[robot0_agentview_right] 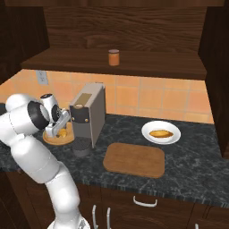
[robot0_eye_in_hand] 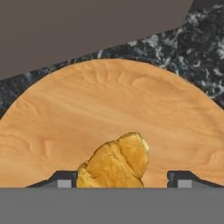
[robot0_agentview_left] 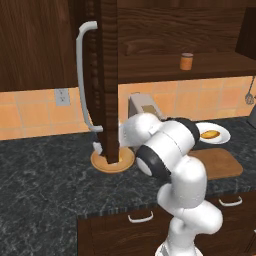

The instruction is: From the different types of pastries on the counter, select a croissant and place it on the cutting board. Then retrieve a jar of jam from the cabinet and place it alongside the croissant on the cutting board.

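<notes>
Counter (robot0_agentview_right: 188,147): coffee machine (robot0_agentview_right: 89,117) beside disc (robot0_eye_in_hand: 109,118), croissant (robot0_eye_in_hand: 114,162) between fingertips (robot0_eye_in_hand: 63,179).

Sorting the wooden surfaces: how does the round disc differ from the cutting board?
The round disc is light tan and circular; the cutting board is darker brown and rectangular with rounded corners. The disc carries a croissant; the board is bare. Both lie flat on the counter.

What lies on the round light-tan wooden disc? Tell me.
A ridged golden-yellow croissant lies on the round light-tan wooden disc, between the gripper fingertips. In the base views the arm and the cabinet door cover part of the disc.
</notes>
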